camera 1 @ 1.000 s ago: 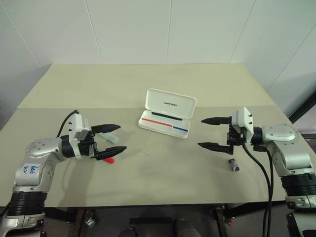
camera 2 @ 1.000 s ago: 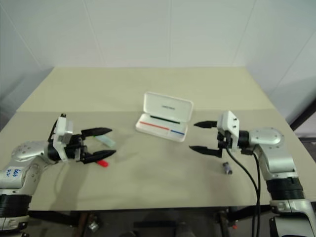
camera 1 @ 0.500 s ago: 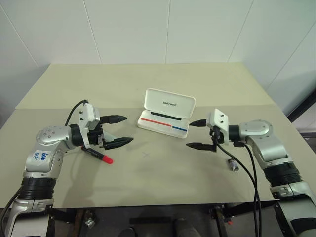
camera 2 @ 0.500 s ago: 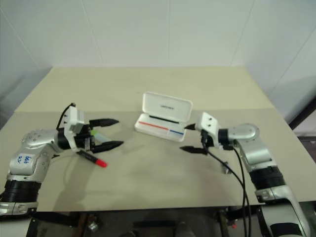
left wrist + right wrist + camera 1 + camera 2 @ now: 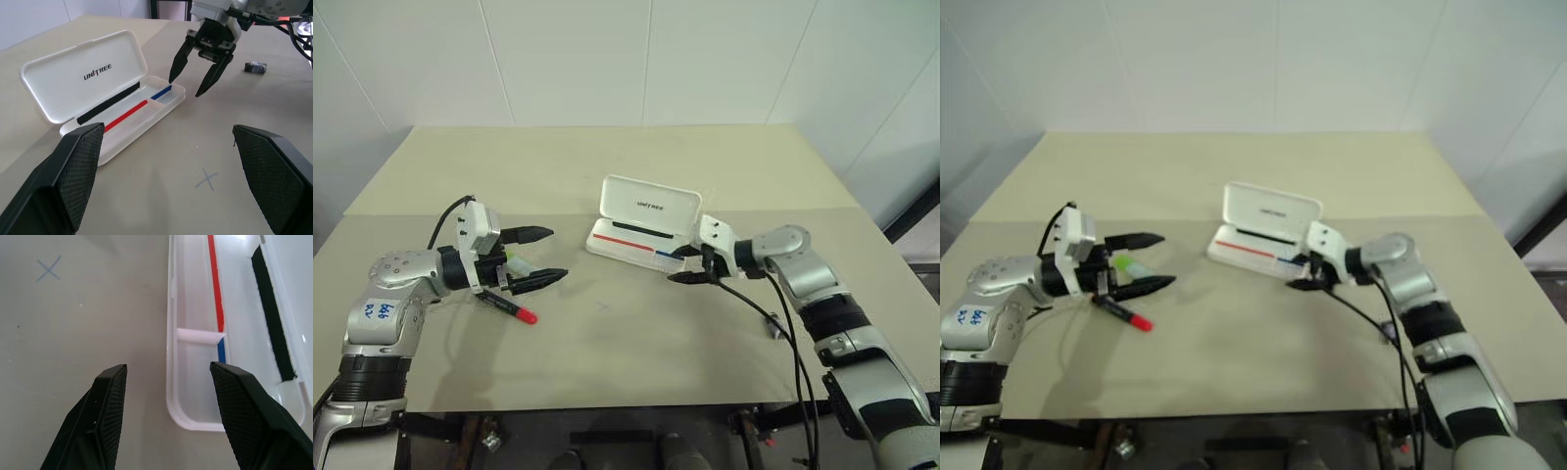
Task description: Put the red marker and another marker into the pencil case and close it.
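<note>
The right gripper (image 5: 683,267) has swung in to the open case (image 5: 641,226), at its 4 o'clock corner, jaws narrowing but empty. The left gripper (image 5: 540,257) hangs wide open and empty; red marker (image 5: 508,305) at its 7 o'clock, green marker (image 5: 1134,265) between its fingers, both on the table. Neither is packed yet.

We appear to be in a bare test room or lab: a plain beige table (image 5: 607,166) stands against white panelled walls (image 5: 568,59), with a pen-drawn cross mark (image 5: 207,179) on the tabletop beside the open pencil case (image 5: 641,225).
</note>
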Action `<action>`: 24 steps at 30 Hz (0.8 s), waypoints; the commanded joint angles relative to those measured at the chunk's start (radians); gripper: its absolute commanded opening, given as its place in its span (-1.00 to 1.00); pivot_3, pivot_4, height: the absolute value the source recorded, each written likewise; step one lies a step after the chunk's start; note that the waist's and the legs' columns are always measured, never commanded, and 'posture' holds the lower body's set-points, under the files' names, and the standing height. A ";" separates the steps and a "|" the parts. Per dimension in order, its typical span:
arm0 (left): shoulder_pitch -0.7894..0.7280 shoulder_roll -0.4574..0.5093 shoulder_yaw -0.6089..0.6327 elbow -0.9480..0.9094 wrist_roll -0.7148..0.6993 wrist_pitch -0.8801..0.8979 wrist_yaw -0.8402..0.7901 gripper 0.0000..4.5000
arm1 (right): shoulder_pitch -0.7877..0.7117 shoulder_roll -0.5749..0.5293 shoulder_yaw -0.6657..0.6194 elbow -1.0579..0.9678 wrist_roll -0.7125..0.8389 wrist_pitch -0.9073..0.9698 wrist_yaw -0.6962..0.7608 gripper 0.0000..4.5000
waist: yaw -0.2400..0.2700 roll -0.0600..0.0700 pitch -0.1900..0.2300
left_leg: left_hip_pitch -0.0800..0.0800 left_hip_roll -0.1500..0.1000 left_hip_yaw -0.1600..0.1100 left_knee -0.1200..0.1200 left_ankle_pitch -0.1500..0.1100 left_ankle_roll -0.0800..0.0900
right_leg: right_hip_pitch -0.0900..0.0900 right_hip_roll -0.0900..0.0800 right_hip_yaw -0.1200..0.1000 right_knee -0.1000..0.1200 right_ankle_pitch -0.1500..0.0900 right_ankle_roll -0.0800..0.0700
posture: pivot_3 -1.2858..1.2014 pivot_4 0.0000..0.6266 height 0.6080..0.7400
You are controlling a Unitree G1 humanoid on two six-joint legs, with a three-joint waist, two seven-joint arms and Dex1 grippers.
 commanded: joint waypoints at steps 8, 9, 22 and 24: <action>0.011 -0.010 0.018 -0.045 -0.009 -0.012 0.017 1.00 | -0.061 0.015 0.020 0.105 -0.065 -0.040 0.026 0.24 | 0.000 0.000 0.000 | 0.000 0.000 0.000 0.000 0.000 0.000 | 0.000 0.000 0.000 0.000 0.000 0.000 | 0.03 -0.52 1.00; 0.012 -0.011 0.019 -0.045 -0.009 -0.012 0.018 1.00 | -0.060 0.016 0.020 0.108 -0.069 -0.039 0.028 0.24 | 0.000 0.000 0.000 | 0.000 0.000 0.000 0.000 0.000 0.000 | 0.000 0.000 0.000 0.000 0.000 0.000 | 0.03 -0.52 1.00; 0.006 -0.005 0.028 -0.047 -0.006 -0.022 0.030 1.00 | -0.143 0.073 0.062 0.337 -0.164 -0.148 -0.004 -0.16 | -0.001 0.000 0.000 | 0.001 0.000 0.000 0.000 0.000 0.000 | 0.000 0.000 0.000 0.001 0.000 0.000 | 0.03 -0.52 1.00; 0.006 -0.004 0.030 -0.047 -0.006 -0.023 0.032 1.00 | -0.154 0.085 0.061 0.352 -0.170 -0.159 0.002 -0.48 | -0.001 0.000 0.000 | 0.001 0.000 0.000 0.000 0.000 0.000 | 0.000 0.000 0.000 0.001 0.000 0.000 | 0.03 -0.52 1.00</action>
